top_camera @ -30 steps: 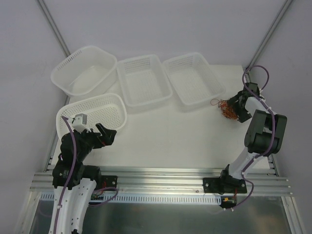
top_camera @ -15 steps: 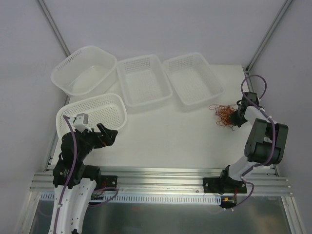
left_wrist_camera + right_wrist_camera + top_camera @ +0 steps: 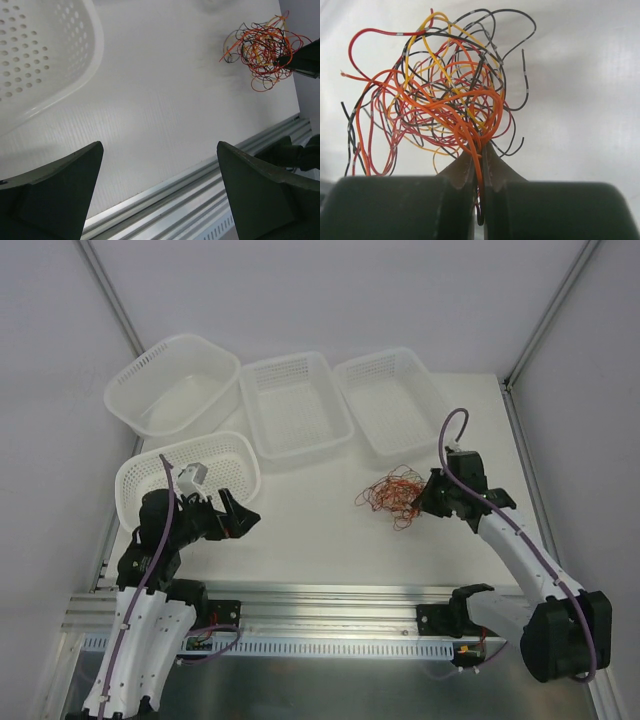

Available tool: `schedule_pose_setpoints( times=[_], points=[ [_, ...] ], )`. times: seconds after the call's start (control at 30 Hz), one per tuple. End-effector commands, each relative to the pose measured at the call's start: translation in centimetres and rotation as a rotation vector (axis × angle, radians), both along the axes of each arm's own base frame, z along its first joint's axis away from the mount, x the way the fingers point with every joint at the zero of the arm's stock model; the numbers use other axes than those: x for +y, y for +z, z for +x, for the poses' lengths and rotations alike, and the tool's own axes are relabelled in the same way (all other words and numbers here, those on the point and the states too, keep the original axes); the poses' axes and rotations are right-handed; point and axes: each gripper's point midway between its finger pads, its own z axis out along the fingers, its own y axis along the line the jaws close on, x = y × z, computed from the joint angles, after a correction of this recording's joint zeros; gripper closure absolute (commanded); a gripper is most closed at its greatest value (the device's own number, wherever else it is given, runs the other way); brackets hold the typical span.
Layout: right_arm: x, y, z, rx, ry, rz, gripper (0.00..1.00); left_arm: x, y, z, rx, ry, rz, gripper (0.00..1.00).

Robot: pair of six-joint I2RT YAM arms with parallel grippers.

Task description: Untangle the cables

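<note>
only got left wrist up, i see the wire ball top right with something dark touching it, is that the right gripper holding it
Observer: Yes. The right wrist view shows the right gripper shut on a few orange strands at the edge of the cables.
Operator: any basket close to it
Observer: In the top view, the right-hand basket of the far row is nearest, just beyond the tangle. The wires are over the table, not in that basket.
Operator: where's my left gripper in all this
Observer: The left gripper is beside the near basket, well to the left of the tangle.
</note>
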Motion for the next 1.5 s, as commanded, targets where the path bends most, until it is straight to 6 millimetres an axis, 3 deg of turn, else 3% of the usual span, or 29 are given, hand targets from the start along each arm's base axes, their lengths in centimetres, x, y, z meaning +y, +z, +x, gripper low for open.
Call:
schedule_pose_setpoints(
  times=[0.0,0.07,0.1,0.23,0.33,0.37,0.43,0.47,0.57,0.6,0.73,0.77,0.83,0.93,1.1,1.2,1.23,1.47],
  points=[
    [5.1,1.0,-2.2,-0.042,0.252,0.104,0.99,-2.3,0.3,-0.4,0.014,-0.144,-0.05,0.01],
    [6.3,0.8,-2.8,-0.054,0.321,0.091,0.99,-3.0,0.0,-0.6,0.042,-0.174,-0.062,0.01],
    [7.5,0.3,-3.5,-0.039,0.382,0.087,0.99,-3.3,-0.1,-0.7,0.048,-0.179,-0.065,0.01],
    [9.1,-2.0,-4.6,0.027,0.448,0.073,0.95,-4.9,-0.5,-1.1,0.064,-0.214,-0.099,0.01],
    [9.0,-3.0,-4.9,0.046,0.421,0.068,0.76,-6.3,-0.7,-1.2,0.084,-0.242,-0.078,0.01],
    [8.8,-3.0,-4.8,0.043,0.41,0.059,0.63,-6.6,-1.2,-1.2,0.104,-0.243,-0.065,0.01],
    [7.8,-3.0,-4.6,0.035,0.364,0.022,0.53,-7.9,-1.5,-1.0,0.099,-0.249,-0.034,0.01],
    [7.5,-2.7,-4.4,0.029,0.351,0.008,0.43,-9.3,-1.2,-1.5,0.073,-0.294,-0.033,0.01],
    [6.4,-1.7,-4.6,0.001,0.313,-0.026,0.31,-10.9,-2.6,-0.7,0.078,-0.271,0.023,0.01],
    [6.2,-1.1,-4.5,-0.019,0.308,-0.036,0.29,-11.9,-3.0,-1.3,0.077,-0.304,0.04,0.01],
    [5.1,1.6,-5.1,-0.105,0.308,-0.092,0.19,-14.5,-4.6,-0.2,0.074,-0.304,0.112,0.01],
    [5.3,2.4,-5.5,-0.135,0.326,-0.094,0.16,-15.1,-6.1,-0.2,0.114,-0.315,0.147,0.01],
    [5.1,3.3,-5.7,-0.156,0.324,-0.119,0.11,-16.1,-7.1,0.2,0.132,-0.304,0.176,0.02],
    [5.8,4.2,-6.0,-0.184,0.337,-0.145,0.01,-16.5,-8.2,0.5,0.163,-0.265,0.185,0.03],
    [7.8,4.0,-6.0,-0.212,0.384,-0.236,0.03,-15.4,-9.9,0.3,0.206,-0.169,0.15,0.05],
    [9.1,2.6,-5.8,-0.192,0.409,-0.326,0.03,-15.0,-10.3,-0.2,0.226,-0.144,0.108,0.05],
    [9.4,1.3,-5.8,-0.16,0.42,-0.364,0.03,-15.1,-10.2,-0.3,0.232,-0.141,0.091,0.05],
    [10.9,-3.3,-5.2,-0.084,0.447,-0.424,0.0,-15.1,-10.8,-1.3,0.271,-0.155,0.068,0.06]
  ],
)
